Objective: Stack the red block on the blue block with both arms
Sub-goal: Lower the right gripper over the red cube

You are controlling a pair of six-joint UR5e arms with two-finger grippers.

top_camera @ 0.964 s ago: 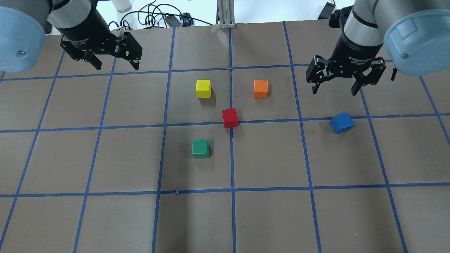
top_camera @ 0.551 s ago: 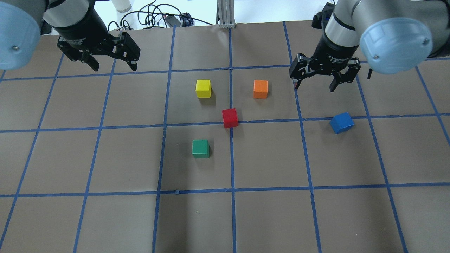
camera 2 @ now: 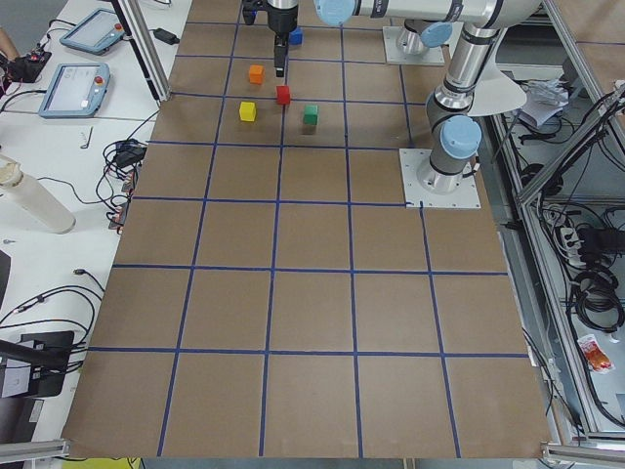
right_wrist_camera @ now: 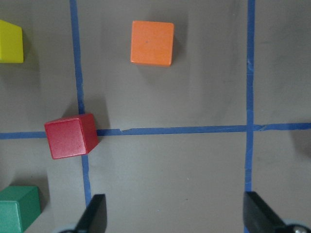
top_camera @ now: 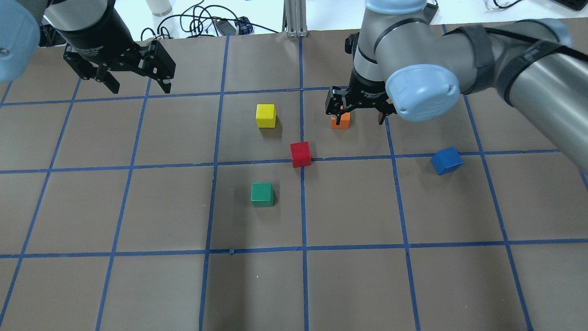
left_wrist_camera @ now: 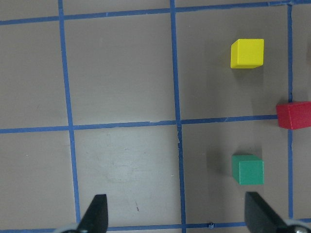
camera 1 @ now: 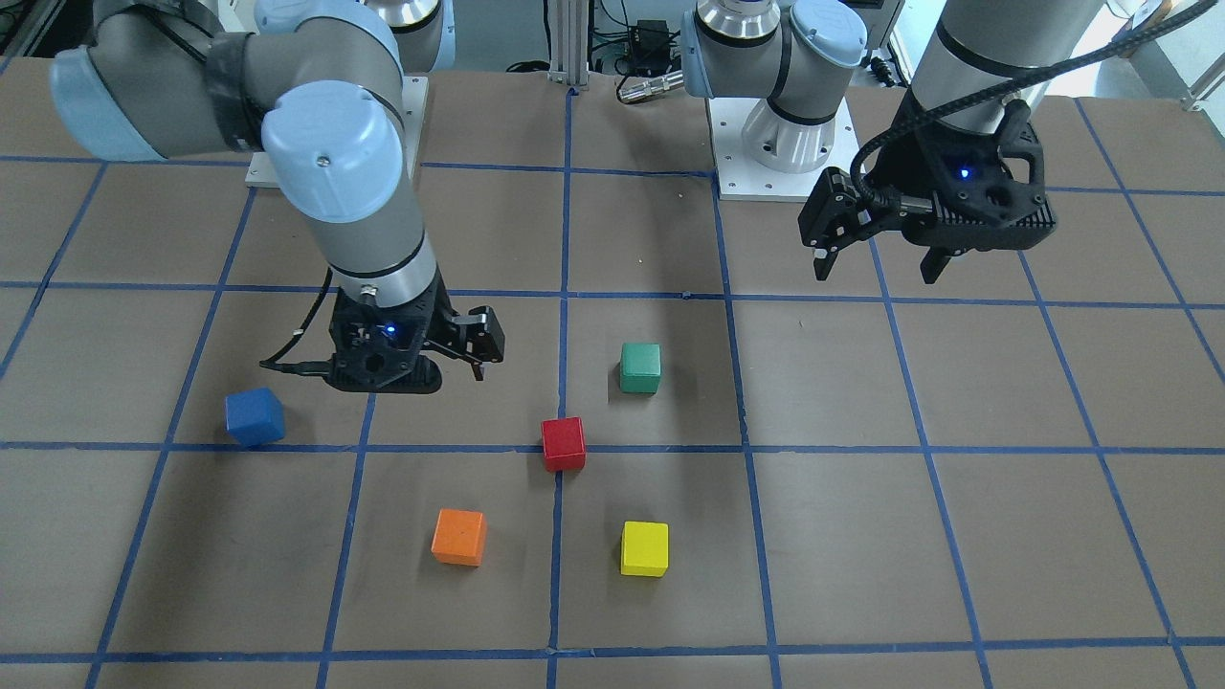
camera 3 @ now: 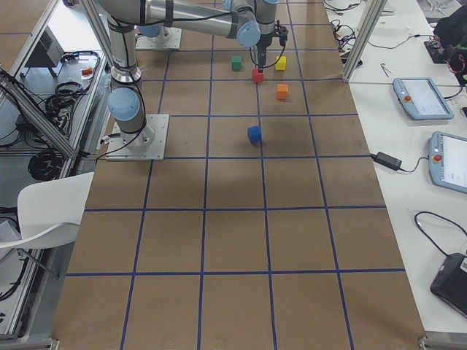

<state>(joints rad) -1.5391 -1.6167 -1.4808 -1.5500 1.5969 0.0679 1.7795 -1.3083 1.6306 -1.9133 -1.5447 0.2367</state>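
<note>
The red block [top_camera: 301, 154] sits on a blue tape line at the table's middle; it also shows in the front view [camera 1: 563, 443] and the right wrist view [right_wrist_camera: 70, 136]. The blue block [top_camera: 446, 160] lies turned at an angle to the right, apart from it, and shows in the front view [camera 1: 255, 417]. My right gripper [top_camera: 359, 118] is open and empty and hovers above the table between the two, beside the orange cube. My left gripper [top_camera: 119, 82] is open and empty at the far left, well away from both blocks; it also shows in the front view [camera 1: 876, 271].
An orange cube [top_camera: 340, 121] is partly behind a right fingertip. A yellow cube [top_camera: 266, 115] and a green cube [top_camera: 262, 194] flank the red block. The brown table [top_camera: 138, 285] has a blue tape grid. Cables lie past its far edge.
My right arm has swung left from above the blue block's square to beside the orange cube. My left gripper has drifted slightly left. No block has moved.
</note>
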